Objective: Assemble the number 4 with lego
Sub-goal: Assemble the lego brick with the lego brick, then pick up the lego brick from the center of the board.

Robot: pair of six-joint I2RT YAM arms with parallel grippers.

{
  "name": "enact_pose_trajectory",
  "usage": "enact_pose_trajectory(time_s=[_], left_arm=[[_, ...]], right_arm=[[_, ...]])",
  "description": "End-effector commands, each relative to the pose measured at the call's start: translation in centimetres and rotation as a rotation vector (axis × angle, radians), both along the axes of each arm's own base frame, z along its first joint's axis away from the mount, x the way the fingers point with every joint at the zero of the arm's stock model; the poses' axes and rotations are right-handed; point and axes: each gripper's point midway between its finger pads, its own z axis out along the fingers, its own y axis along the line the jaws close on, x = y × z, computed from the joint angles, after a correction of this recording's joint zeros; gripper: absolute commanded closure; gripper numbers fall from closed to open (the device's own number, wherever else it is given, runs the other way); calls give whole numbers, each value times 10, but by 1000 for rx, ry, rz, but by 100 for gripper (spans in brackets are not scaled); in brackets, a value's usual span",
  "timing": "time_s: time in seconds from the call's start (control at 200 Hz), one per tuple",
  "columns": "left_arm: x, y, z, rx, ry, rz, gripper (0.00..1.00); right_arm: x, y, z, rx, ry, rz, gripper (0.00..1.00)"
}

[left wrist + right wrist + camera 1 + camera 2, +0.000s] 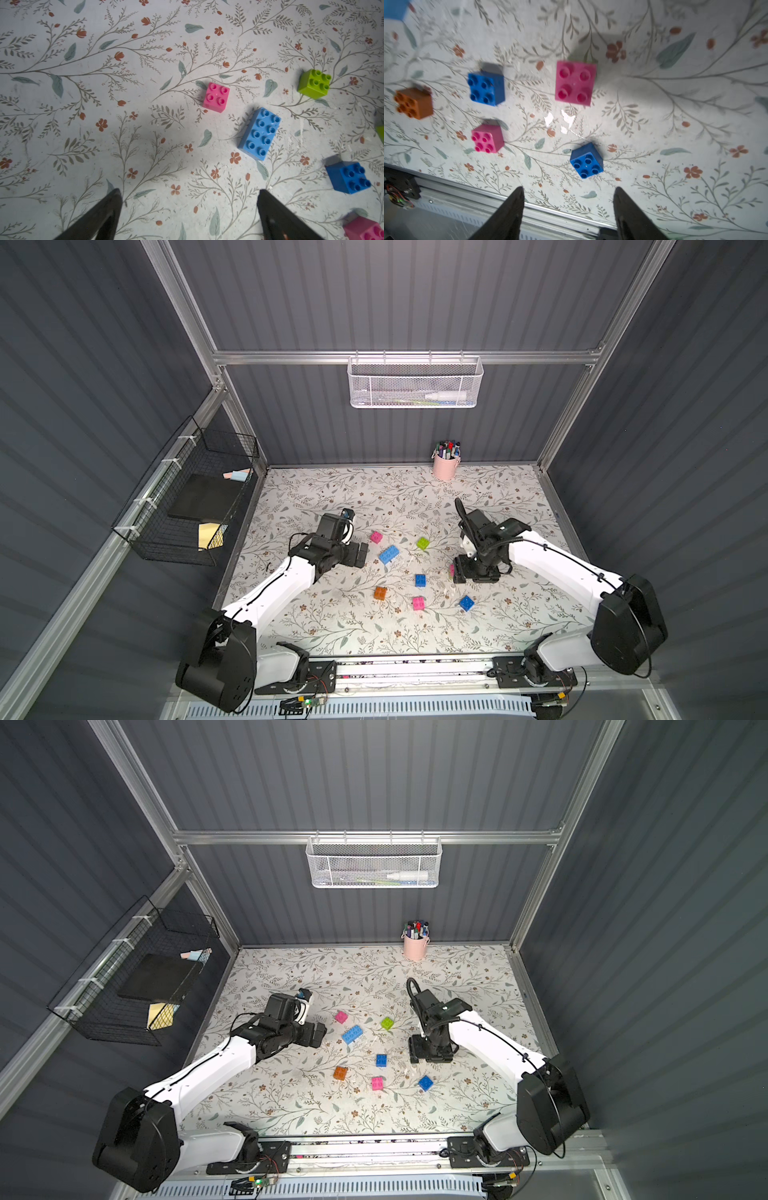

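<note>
1. My left gripper has its jaws wide apart with nothing between them. In both top views it sits left of centre, near the long blue brick.
2. My right gripper also stands apart and empty, right of centre, pointing down at the mat.
3. The lego lies loose mid-frame between the two arms, every brick single except the pink one by the right gripper, which sits on a green one.
4. Upper group: a pink brick, with the long blue brick just below it and a green brick to their right.
5. Lower group: a square blue brick at centre, the orange brick lower left of it, a second pink brick below it, and a second blue brick lower right.
6. A third pink brick lies just beside the right gripper. In a top view only its edge shows at the gripper's left side.
</note>
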Motion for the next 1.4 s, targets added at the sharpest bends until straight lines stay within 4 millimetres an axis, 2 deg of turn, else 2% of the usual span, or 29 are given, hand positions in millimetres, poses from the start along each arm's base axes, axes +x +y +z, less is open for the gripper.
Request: enact_pose_trajectory(time_s=[0.0,0.19,0.36,0.48,0.675,0.815,1.02,1.191,1.396], left_arm=[[-7,-9,2,3,24,-66,0],[-7,-11,2,9,19,-75,0],[-8,-7,2,25,10,-73,0],[-9,-5,3,31,3,-69,1],[-8,-5,4,33,-4,-66,1],[-7,-4,4,35,-9,-63,0],[-8,-2,5,41,-15,-56,0],[-7,-2,6,40,-17,-56,1],[-8,-1,6,41,-18,-52,0]], right_arm=[[-22,-1,-14,-27,70,36,27],[-27,7,-39,-64,77,55,15],[-30,15,-54,-66,91,64,14],[-30,13,-58,-75,77,65,15],[-25,10,-54,-80,34,71,16],[-27,15,-59,-67,61,80,20],[-32,21,-53,-27,68,78,30],[-35,7,-55,-108,65,94,35],[-38,0,-60,-135,43,85,49]])
